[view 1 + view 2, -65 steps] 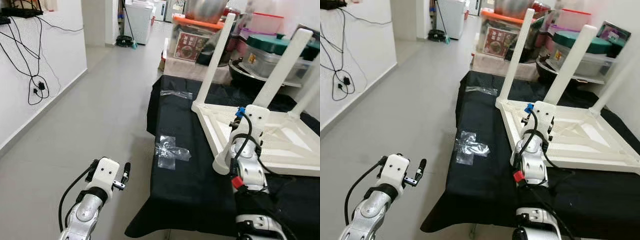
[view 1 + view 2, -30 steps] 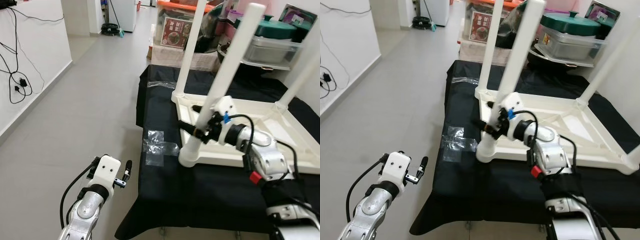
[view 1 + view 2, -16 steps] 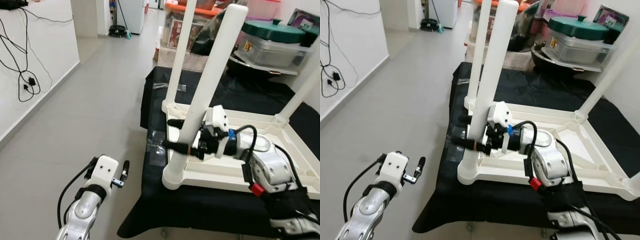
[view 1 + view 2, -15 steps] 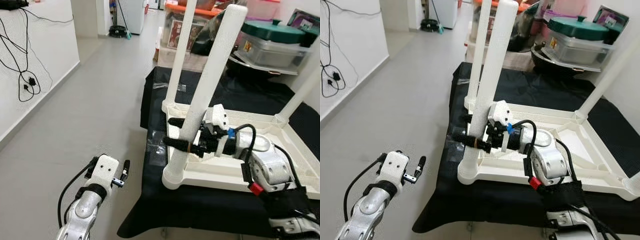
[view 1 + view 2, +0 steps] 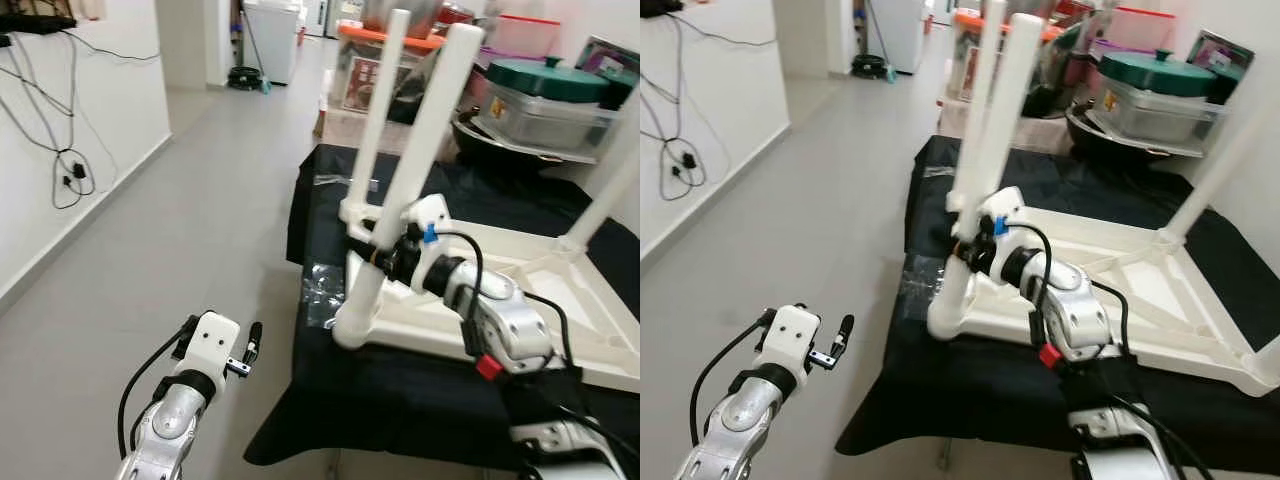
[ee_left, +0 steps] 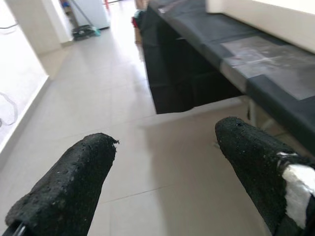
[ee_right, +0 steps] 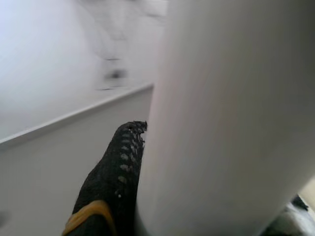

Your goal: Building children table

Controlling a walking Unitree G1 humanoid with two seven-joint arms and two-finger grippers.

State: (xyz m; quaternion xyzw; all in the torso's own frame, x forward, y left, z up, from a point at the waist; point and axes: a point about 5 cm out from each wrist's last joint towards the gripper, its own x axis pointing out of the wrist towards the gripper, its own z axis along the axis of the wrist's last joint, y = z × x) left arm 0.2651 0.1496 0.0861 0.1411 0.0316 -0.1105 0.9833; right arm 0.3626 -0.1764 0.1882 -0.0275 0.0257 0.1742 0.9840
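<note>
The black-draped table (image 5: 330,400) carries the white children's table (image 5: 560,290), upside-down w/ legs pointing up, occupying the table's right part; storage boxes and a green-lidded pot (image 5: 548,85) crowd the far end, grey floor (image 5: 200,220) to the left. Key relation: the near-left leg (image 5: 400,190) runs its long axis upward, leaning slightly right, and the right pincer (image 5: 372,252) is clamped around it low down, just above the corner socket; right wrist view shows one black finger (image 7: 115,182) pressed against the white tube. So the right arm is on the leg; the left pincer (image 5: 250,350) hangs well apart over the floor, fingers spread, holding nothing. Vs. 0.5 s ago: the grip looks the same, but the view has shifted, so cam moved, prob. the leg too. Clear tape lies beside the corner.
</note>
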